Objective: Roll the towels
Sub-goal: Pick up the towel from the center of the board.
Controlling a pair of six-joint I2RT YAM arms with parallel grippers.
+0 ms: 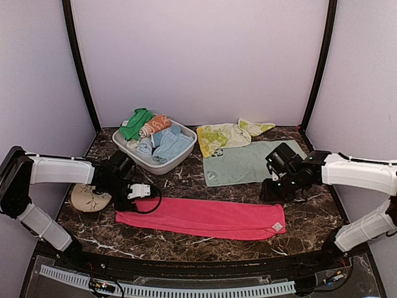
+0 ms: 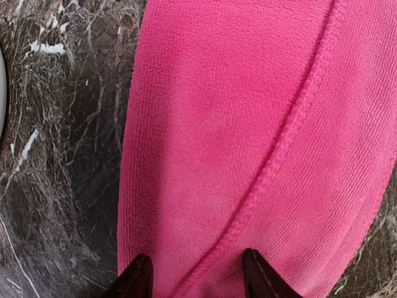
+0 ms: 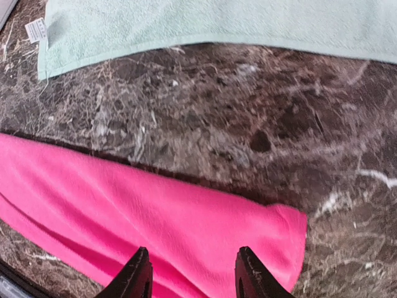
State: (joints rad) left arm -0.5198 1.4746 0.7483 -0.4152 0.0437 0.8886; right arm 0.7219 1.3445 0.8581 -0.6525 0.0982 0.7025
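The long hot-pink cloth towel (image 1: 198, 217) lies flat at 6 o'clock on the dark marble worktop (image 1: 310, 217). It looks light and limp and should bunch easily, so pinch a short-end hem. The left tool (image 2: 198, 280) and right tool (image 3: 193, 278) gape empty above its ends.

A dark brown marble table (image 1: 186, 180) with white veins fills the view. At its back left sits a pale grey plastic basin (image 1: 146, 164) holding a green cloth (image 1: 136, 123), an orange rolled cloth (image 1: 155, 125) and light blue cloths (image 1: 167, 146). A round beige disc with a leaf pattern (image 1: 87, 198) lies near the left edge. Pale lavender walls (image 1: 198, 56) stand behind.
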